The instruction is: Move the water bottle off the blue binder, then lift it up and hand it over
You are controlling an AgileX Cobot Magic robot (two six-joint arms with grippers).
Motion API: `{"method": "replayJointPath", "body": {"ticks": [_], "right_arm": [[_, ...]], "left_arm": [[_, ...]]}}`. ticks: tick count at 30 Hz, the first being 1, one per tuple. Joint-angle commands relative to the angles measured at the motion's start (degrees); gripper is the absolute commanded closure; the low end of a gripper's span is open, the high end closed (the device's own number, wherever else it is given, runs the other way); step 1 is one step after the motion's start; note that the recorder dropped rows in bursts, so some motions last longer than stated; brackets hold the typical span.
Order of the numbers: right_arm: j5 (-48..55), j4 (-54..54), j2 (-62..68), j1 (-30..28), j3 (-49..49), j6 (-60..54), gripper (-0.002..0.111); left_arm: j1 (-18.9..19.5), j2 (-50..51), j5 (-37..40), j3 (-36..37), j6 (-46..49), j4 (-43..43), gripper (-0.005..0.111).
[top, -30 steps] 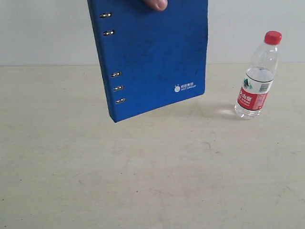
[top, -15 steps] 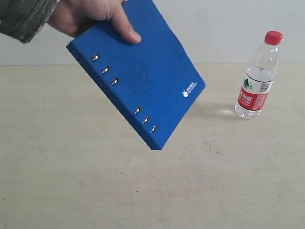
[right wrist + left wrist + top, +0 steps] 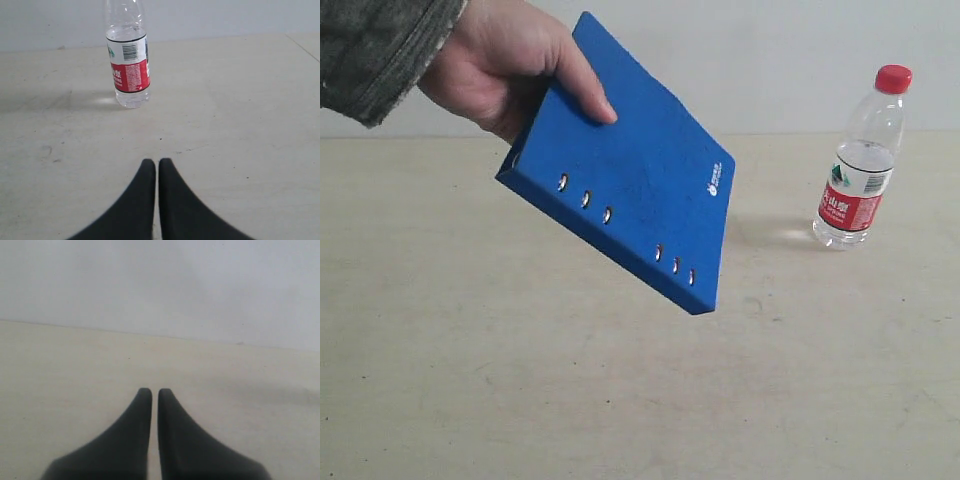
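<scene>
Blue binder (image 3: 640, 190) aslant in hand (image 3: 505, 65) abv table (image 3: 520, 380) — water bottle (image 3: 860, 160) upright, apart

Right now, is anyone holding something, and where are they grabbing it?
A person's hand holds the blue binder by its upper corner, thumb on the cover, tilted in the air. The left pincer and right pincer are shut on nothing.

Right wrist view: the water bottle (image 3: 128, 65) loses its cap and neck past the frame edge. Outside camera: the hand (image 3: 505, 65) covers the blue binder (image 3: 640, 190)'s upper corner, the sleeve (image 3: 375, 45) runs out of frame, and the white logo (image 3: 715, 181) is too small to read.
</scene>
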Motion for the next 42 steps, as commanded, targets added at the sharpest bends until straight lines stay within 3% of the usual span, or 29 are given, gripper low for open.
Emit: {"method": "replayJointPath", "body": {"ticks": [1, 5, 9, 14, 17, 20, 23, 26, 31, 37, 42], "right_arm": [[-0.5, 0.1, -0.2, -0.2, -0.1, -0.2, 0.109], [-0.5, 0.1, -0.2, -0.2, -0.1, -0.2, 0.109], [-0.6, 0.3, -0.2, -0.2, -0.1, -0.2, 0.109], [-0.5, 0.3, -0.2, -0.1, -0.1, -0.2, 0.109], [-0.5, 0.3, -0.2, -0.1, -0.1, -0.2, 0.109], [-0.5, 0.3, -0.2, -0.1, -0.1, -0.2, 0.109], [-0.5, 0.3, -0.2, -0.1, -0.1, -0.2, 0.109], [-0.5, 0.3, -0.2, -0.1, -0.1, -0.2, 0.109], [-0.5, 0.3, -0.2, -0.1, -0.1, -0.1, 0.109], [-0.5, 0.3, -0.2, -0.1, -0.1, -0.1, 0.109], [-0.5, 0.3, -0.2, -0.1, -0.1, -0.1, 0.109]], "left_arm": [[0.3, -0.2, -0.3, 0.2, -0.6, -0.4, 0.102], [3.8, -4.2, -0.5, 0.2, -0.6, 0.5, 0.102], [7.3, -4.2, 7.5, 0.2, 0.2, 1.6, 0.102], [8.8, -4.2, 7.6, 0.2, 11.8, -4.0, 0.102], [8.1, -4.2, 11.4, 0.2, 22.6, -14.7, 0.102], [7.3, -4.2, 11.4, 0.2, 39.2, -29.8, 0.102], [6.0, -4.2, 11.8, 0.2, 49.5, -44.3, 0.102], [3.2, -4.2, 12.1, 0.2, 50.3, -47.2, 0.102], [0.8, -4.2, 12.1, 0.2, 50.2, -44.8, 0.102], [0.6, -4.2, 13.3, 0.2, 38.3, -38.9, 0.102], [0.8, -4.2, 13.3, 0.2, 38.3, -38.8, 0.102]]}}
